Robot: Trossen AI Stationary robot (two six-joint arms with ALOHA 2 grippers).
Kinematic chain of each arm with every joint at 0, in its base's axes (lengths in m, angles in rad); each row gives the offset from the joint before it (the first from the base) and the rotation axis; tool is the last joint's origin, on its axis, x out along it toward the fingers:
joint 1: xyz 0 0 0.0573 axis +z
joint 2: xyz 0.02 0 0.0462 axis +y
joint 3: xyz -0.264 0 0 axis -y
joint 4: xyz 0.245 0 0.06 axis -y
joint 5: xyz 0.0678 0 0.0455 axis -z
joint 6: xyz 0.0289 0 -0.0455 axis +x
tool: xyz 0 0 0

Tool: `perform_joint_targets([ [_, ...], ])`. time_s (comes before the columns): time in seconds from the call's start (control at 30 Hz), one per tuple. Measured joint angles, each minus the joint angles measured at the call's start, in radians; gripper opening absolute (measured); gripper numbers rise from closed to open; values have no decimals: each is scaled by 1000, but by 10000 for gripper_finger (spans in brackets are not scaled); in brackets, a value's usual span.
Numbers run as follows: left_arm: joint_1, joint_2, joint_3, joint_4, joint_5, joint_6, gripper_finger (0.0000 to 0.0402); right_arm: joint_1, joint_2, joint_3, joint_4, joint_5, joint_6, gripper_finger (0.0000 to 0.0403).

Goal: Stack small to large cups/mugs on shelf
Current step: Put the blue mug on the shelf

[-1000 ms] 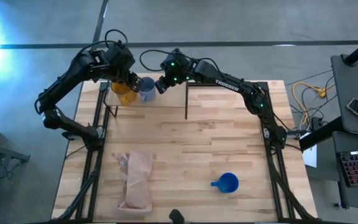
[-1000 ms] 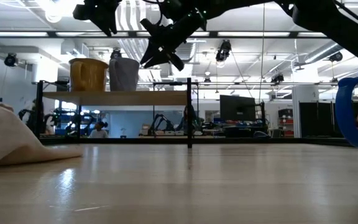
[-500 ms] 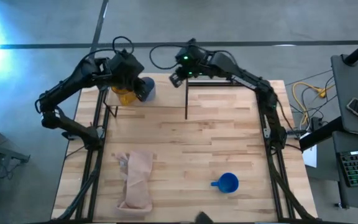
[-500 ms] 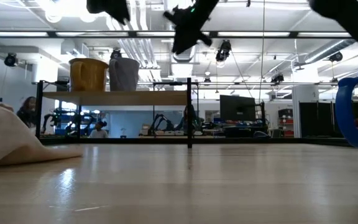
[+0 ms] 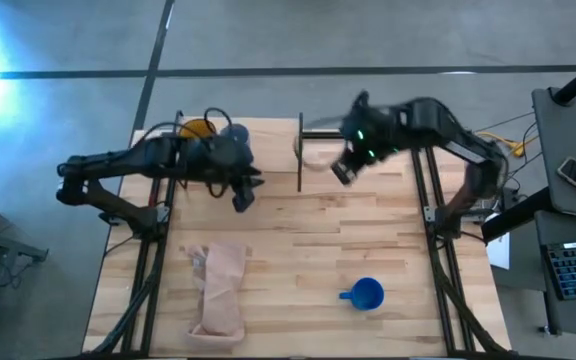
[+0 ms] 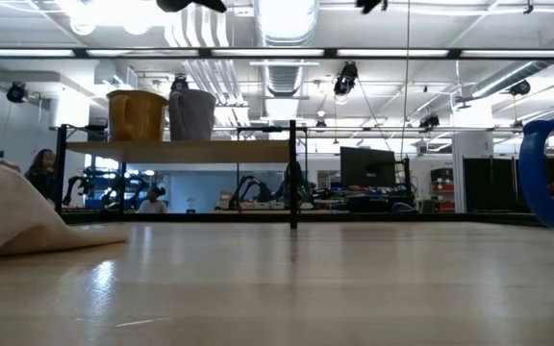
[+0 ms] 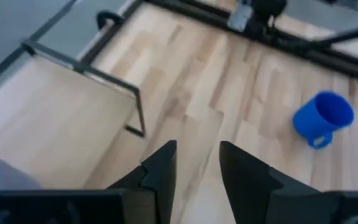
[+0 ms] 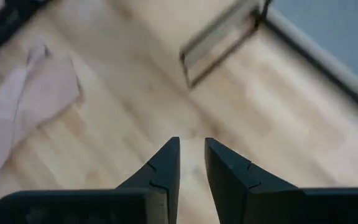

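Both arms have just pulled back off the shelf (image 6: 176,151), and that's the big change from a second ago, when the two of them were crowded right over the mugs at the back-left corner. Now the left gripper (image 5: 242,197) hangs out over the tabletop (image 5: 318,250) just in front of the shelf, fingers a little apart with nothing between them. The right gripper (image 5: 340,171) has swung away toward the middle-right of the table, also empty, fingers nearly together with a narrow gap.

What they've left behind: the yellow-orange mug (image 6: 136,115) and the pale grey-blue mug (image 6: 192,115) standing side by side on the shelf board, touching or very nearly, hard to say from the low angle. They're next to each other, not nested, so no actual stacking there as far as I can see.

The bright blue mug (image 5: 365,294) sits out on the table, front right, well apart from everything, handle pointing left. The tan cloth (image 5: 220,288) lies front left, untouched.

My read: two mugs are placed, and the blue one is the obvious next pickup. The right arm looks better placed for it.
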Motion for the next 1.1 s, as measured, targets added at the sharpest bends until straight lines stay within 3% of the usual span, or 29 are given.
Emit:
perform_joint_targets([
  [0.27,-48,-56,-150,125,-1,-8,107,299,-166,-371,-7,-30,421,68],
  [0.47,-52,-119,-199,165,14,-29,107,530,-209,-588,-4,-71,817,85],
  [0.63,-52,-153,-216,169,19,-28,107,670,-210,-680,13,-100,1083,124],
  [0.83,-52,-193,-256,164,20,-30,107,783,-180,-760,169,-127,1251,164],
  [1.1,-52,-224,-269,163,23,-55,107,848,-81,-799,296,-123,1554,165],
])
